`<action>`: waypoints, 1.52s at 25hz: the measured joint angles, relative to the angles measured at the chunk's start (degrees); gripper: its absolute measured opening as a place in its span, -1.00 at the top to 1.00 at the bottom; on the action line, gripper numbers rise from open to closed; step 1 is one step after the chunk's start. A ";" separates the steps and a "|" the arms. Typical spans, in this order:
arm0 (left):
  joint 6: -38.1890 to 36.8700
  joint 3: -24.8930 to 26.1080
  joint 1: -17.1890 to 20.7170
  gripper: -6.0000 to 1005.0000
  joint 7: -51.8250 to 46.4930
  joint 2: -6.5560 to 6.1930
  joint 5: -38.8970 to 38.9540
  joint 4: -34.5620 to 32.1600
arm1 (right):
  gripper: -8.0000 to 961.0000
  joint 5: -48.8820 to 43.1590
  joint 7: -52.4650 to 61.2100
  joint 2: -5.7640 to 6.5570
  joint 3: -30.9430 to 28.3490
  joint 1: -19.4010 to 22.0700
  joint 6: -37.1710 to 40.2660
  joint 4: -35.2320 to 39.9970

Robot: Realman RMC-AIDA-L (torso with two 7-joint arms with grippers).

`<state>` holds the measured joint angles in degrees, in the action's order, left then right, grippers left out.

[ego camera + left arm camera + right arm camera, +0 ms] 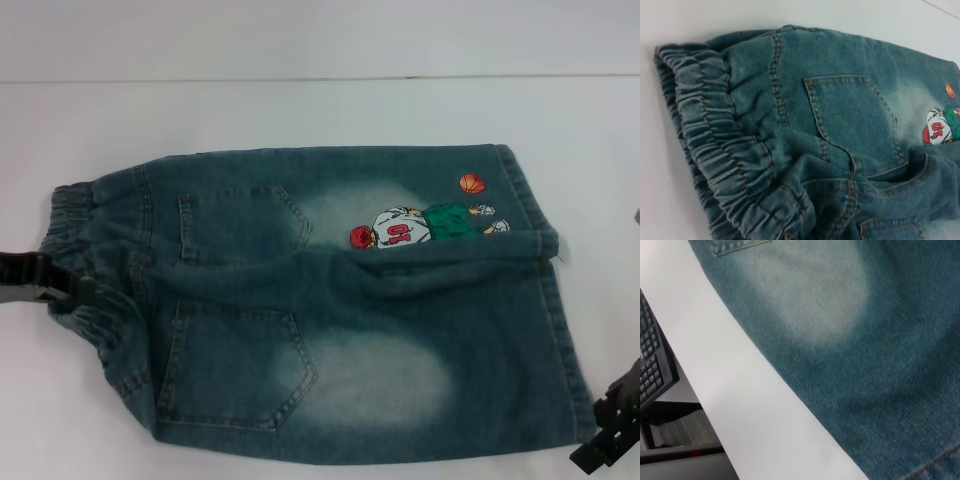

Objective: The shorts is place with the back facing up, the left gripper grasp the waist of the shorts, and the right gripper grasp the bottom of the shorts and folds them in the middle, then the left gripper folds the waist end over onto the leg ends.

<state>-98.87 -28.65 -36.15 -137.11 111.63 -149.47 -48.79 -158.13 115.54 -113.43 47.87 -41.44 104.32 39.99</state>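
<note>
The blue-green denim shorts [330,300] lie back up on the white table, both patch pockets showing. The ruffled waist [85,250] is at the left and the flat leg hems [560,330] at the right, near the embroidered player [410,228] and orange ball [472,184]. My left gripper [60,283] sits at the waist's outer edge, where the band is bunched. My right gripper [608,430] is low at the right, just off the near hem corner. The left wrist view shows the waist [715,130] and a pocket [850,115] close up. The right wrist view shows a faded patch of the shorts [850,330].
The white table [300,110] extends behind and around the shorts. In the right wrist view the table's near edge [715,390] runs diagonally, with a black keyboard [652,365] below it off the table.
</note>
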 joint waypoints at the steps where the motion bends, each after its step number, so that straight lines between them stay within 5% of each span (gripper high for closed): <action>1: 0.00 0.00 0.03 0.90 0.00 0.03 0.00 0.01 | -0.97 0.00 -0.04 -0.01 0.00 -0.15 -0.18 -0.26; 19: 0.15 0.00 -0.11 0.90 0.07 -0.02 0.03 0.02 | -0.95 3.08 -2.89 -1.06 -0.48 -0.92 -0.61 0.12; 21: 0.17 0.00 -0.20 0.90 0.06 -0.04 0.04 0.02 | -0.62 3.11 -2.93 -1.17 -0.42 -1.14 -0.86 0.13; 27: 0.19 0.00 -0.37 0.90 0.04 -0.18 0.07 0.02 | -0.12 3.01 -2.87 -1.19 -0.09 -1.57 -1.27 0.17; 38: 0.26 0.05 -0.34 0.90 -0.40 -0.24 0.70 0.02 | 0.44 2.82 -2.83 -0.81 -0.19 -2.15 -1.80 -0.21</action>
<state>-98.61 -28.60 -36.49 -137.51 111.39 -148.77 -48.78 -155.31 112.71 -114.24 47.69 -43.58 102.52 39.78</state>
